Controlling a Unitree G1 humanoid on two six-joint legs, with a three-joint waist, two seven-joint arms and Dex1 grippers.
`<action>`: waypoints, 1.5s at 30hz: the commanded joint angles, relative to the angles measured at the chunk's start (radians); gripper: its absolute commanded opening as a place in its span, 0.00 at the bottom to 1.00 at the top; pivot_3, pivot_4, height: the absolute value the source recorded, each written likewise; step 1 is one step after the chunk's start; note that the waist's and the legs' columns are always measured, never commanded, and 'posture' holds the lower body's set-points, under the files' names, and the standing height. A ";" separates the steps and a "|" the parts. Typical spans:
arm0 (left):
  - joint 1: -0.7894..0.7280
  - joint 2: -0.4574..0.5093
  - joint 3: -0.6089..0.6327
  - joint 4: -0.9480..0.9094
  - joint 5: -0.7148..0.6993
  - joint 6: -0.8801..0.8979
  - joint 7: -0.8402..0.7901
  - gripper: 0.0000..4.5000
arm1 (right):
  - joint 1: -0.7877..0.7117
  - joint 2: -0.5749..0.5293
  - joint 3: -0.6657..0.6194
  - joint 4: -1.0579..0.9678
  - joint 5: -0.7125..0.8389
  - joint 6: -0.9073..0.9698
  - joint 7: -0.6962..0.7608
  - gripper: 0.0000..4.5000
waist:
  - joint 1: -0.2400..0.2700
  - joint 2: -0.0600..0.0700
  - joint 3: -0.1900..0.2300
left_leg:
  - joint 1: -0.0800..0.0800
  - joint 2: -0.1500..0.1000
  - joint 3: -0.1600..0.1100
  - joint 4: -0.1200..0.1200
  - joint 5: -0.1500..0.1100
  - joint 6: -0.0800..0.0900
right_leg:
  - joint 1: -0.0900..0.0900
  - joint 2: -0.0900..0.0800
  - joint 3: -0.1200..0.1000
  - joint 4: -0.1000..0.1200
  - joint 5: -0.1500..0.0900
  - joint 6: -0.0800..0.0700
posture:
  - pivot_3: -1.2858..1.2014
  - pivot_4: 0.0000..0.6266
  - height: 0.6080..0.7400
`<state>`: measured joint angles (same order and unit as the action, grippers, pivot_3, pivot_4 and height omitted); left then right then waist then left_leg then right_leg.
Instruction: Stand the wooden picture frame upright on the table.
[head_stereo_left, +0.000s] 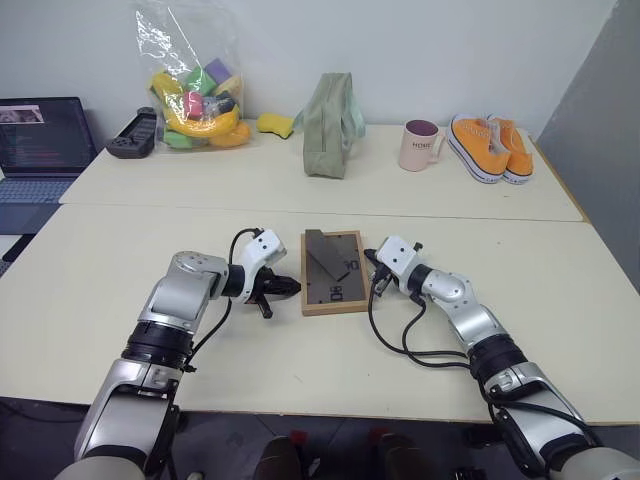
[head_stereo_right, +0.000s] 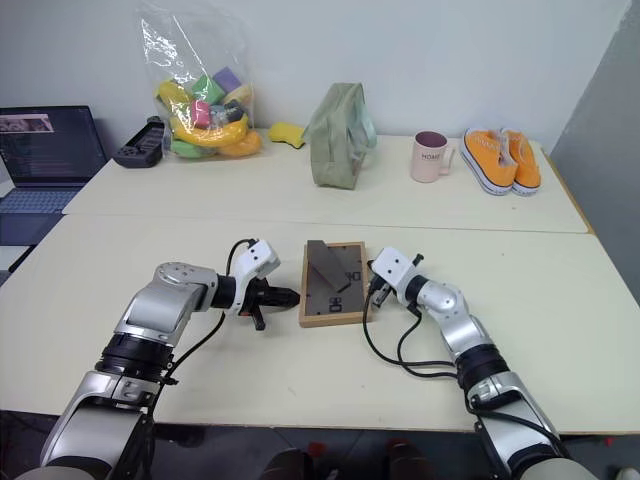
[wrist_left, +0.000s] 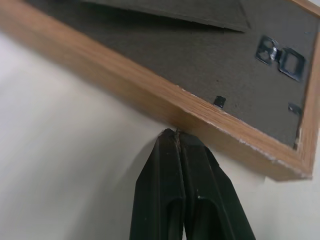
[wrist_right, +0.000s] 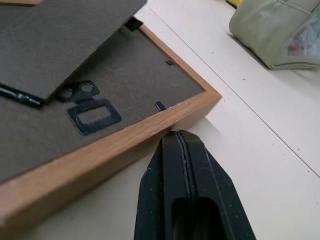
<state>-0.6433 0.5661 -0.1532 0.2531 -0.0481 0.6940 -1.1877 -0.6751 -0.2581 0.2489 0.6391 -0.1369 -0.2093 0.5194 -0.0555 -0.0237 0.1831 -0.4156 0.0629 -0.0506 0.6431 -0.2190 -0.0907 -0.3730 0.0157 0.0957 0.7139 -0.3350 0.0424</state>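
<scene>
The wooden picture frame (head_stereo_left: 333, 271) lies face down on the near part of the pale cream table (head_stereo_left: 120, 250). Its dark back panel faces up, with the fold-out stand (head_stereo_left: 327, 256) lifted off it. My left gripper (head_stereo_left: 291, 288) is shut, its tips right against the frame's left edge (wrist_left: 165, 107). On the other side my right gripper (head_stereo_left: 374, 276) is shut too, tips at the frame's right edge (wrist_right: 150, 132). Neither gripper has anything between its fingers (wrist_left: 180, 190). Metal hanger clips (wrist_right: 90, 112) show on the back panel.
At the back of the table stand a green cloth bag (head_stereo_left: 331, 125), a pink mug (head_stereo_left: 419, 145), orange shoes (head_stereo_left: 490, 146), a plastic bag of toys (head_stereo_left: 195, 95) and a black controller (head_stereo_left: 134, 134). A laptop (head_stereo_left: 40, 135) sits far left. A seam (head_stereo_left: 150, 208) crosses the table.
</scene>
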 joint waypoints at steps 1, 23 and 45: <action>0.013 -0.012 -0.044 -0.032 -0.029 0.041 -0.001 0.01 | -0.040 0.015 -0.006 0.012 -0.004 -0.045 -0.002 0.00 | -0.001 0.000 0.000 | 0.000 0.000 0.000 0.000 0.000 0.000 | 0.000 0.000 0.000 0.000 0.000 0.000 | 0.52 0.24 1.00; -0.085 0.105 0.259 0.018 -0.544 0.920 0.057 0.01 | 0.278 -0.223 0.003 -0.428 0.017 0.025 0.216 0.00 | -0.010 0.000 0.001 | -0.001 0.000 -0.001 -0.001 0.000 0.000 | -0.001 0.000 -0.001 0.000 0.000 0.000 | 0.52 0.24 1.00; -0.036 0.046 0.383 0.071 -0.853 0.920 0.445 0.76 | 0.338 -0.232 -0.023 -0.522 0.034 0.098 0.208 0.00 | -0.002 0.000 0.001 | 0.000 0.000 -0.001 0.000 0.000 0.000 | -0.001 0.000 0.000 -0.001 0.000 0.000 | 0.52 0.24 1.00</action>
<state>-0.6826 0.6178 0.2205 0.3291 -0.8599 1.6069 -0.7703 -0.3410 -0.4798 0.2461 0.1511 -0.1161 -0.1127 0.7203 -0.0573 -0.0241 0.1842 -0.4160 0.0633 -0.0514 0.6427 -0.2190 -0.0909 -0.3737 0.0159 0.0956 0.7133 -0.3351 0.0427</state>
